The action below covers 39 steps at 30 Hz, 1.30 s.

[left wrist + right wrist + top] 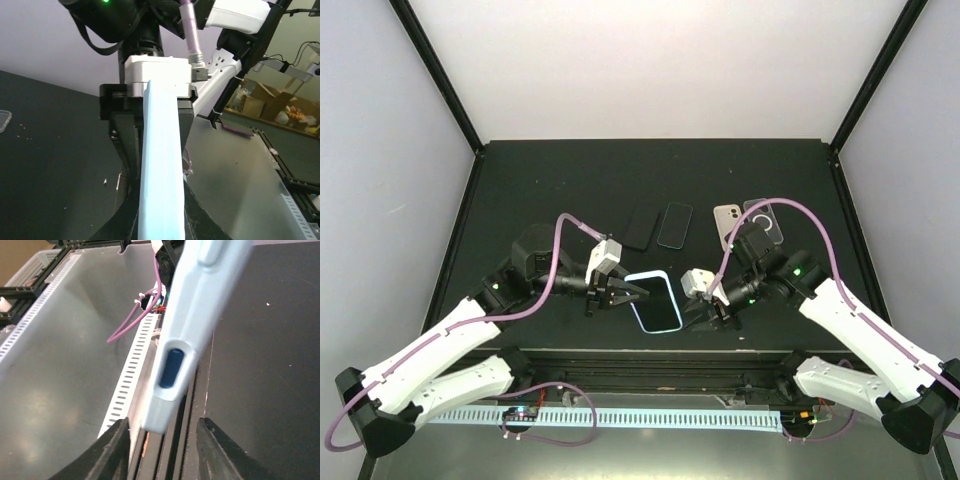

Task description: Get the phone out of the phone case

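A phone [656,300] with a dark screen sits in a light blue phone case [663,328], held just above the table's near edge. My left gripper [625,292] is shut on the case's left side. In the left wrist view the case's pale edge [160,170] runs straight between the fingers [125,150]. My right gripper [688,308] is at the case's right side. In the right wrist view its jaws [162,455] stand apart, with the case's corner [167,405] between the fingertips and touching neither. A dark blue side button [170,367] shows through a cutout.
At the back of the black table [540,190] lie a black phone [641,227], a dark phone with a teal rim [674,224], a white-backed phone [728,225] and a clear case [767,218]. A slotted rail [132,370] runs along the near edge.
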{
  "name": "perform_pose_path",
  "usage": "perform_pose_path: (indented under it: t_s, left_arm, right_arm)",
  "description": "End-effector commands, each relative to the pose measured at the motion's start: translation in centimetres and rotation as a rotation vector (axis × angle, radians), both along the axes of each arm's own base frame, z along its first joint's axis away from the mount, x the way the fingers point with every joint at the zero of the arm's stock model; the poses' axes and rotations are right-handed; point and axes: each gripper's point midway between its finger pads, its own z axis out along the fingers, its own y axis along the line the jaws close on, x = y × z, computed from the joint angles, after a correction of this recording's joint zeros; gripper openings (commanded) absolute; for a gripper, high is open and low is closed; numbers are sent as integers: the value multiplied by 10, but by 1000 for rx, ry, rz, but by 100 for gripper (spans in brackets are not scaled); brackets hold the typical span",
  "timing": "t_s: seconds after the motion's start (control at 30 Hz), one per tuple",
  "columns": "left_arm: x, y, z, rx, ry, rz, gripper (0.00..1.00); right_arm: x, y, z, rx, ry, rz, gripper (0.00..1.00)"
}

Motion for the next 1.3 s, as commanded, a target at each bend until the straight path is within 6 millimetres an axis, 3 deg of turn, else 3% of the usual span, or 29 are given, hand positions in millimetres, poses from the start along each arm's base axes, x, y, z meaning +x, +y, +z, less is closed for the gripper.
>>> perform_pose_path:
  t_s: [0.0, 0.47, 0.73, 1.07, 1.27]
  left_arm:
    - [5, 2, 26, -91, -69, 30, 2]
    - [6, 2, 25, -90, -50, 27, 1]
    - [-16, 1, 32, -114, 8, -127, 2]
    - [-33, 5, 49, -136, 61, -239, 2]
    - [-36, 5, 49, -124, 103, -259, 2]
  right_arm:
    - [-6, 1, 9, 42, -16, 26, 35]
    - [-7, -1, 6, 29, -32, 37, 18]
    - [-7, 0, 13, 47, -71, 65, 6]
    - [-4, 0, 8, 27, -114, 108, 4]
    - [6, 2, 1, -5, -149, 95, 4]
